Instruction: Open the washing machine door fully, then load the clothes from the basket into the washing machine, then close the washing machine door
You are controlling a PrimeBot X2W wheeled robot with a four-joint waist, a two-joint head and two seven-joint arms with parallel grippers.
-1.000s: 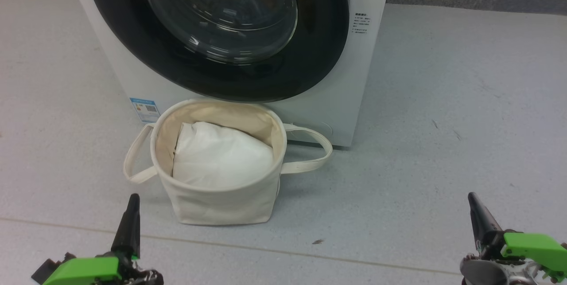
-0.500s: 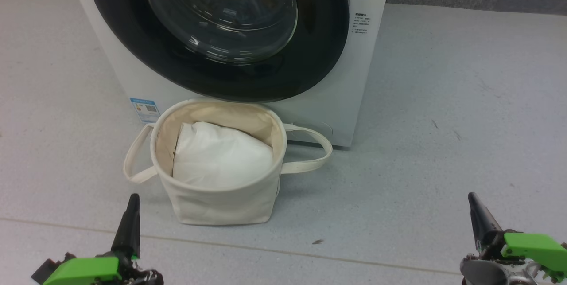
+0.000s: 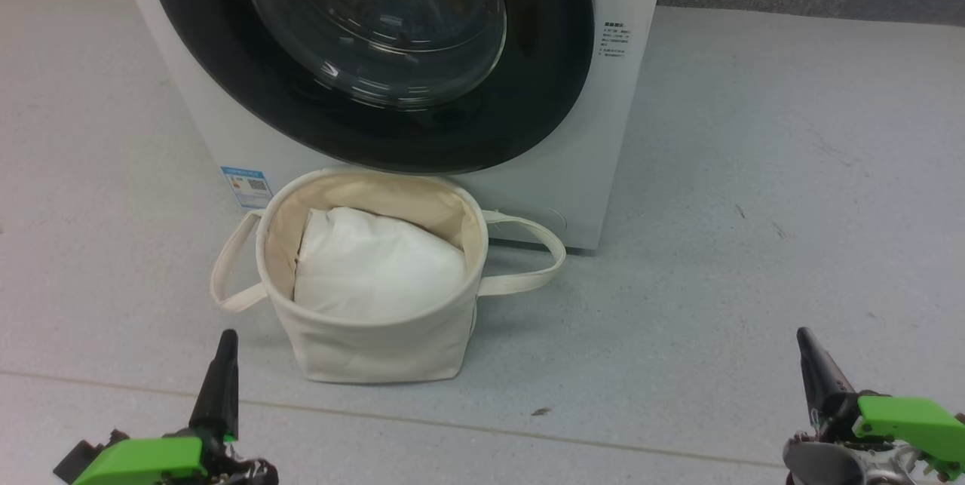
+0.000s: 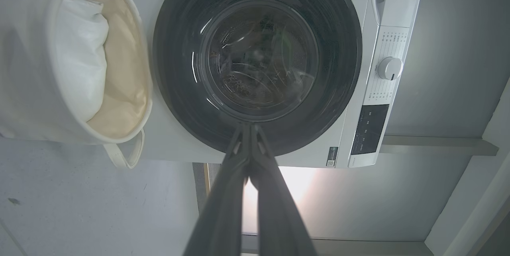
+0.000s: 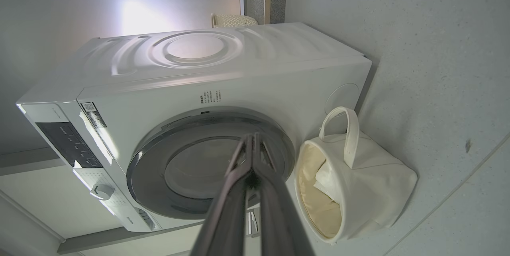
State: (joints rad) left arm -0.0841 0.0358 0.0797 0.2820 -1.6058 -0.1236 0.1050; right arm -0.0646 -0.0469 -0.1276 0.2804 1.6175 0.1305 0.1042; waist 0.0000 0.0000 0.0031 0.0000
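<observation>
Head view: left hand (image 3: 225, 336) and right hand (image 3: 802, 334) are hovering clenched, empty; the basket (image 3: 362, 353) is sitting ahead between them, the washing machine door (image 3: 219, 85) shut beyond.

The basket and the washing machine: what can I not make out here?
Under the white pad in the basket, every view: the pad hides it.
Behind the washing machine door, left wrist view: reflections blur the inside.
Top of the washing machine, head view: cut by the upper edge.
Print on the blue label, head view: too small.
</observation>
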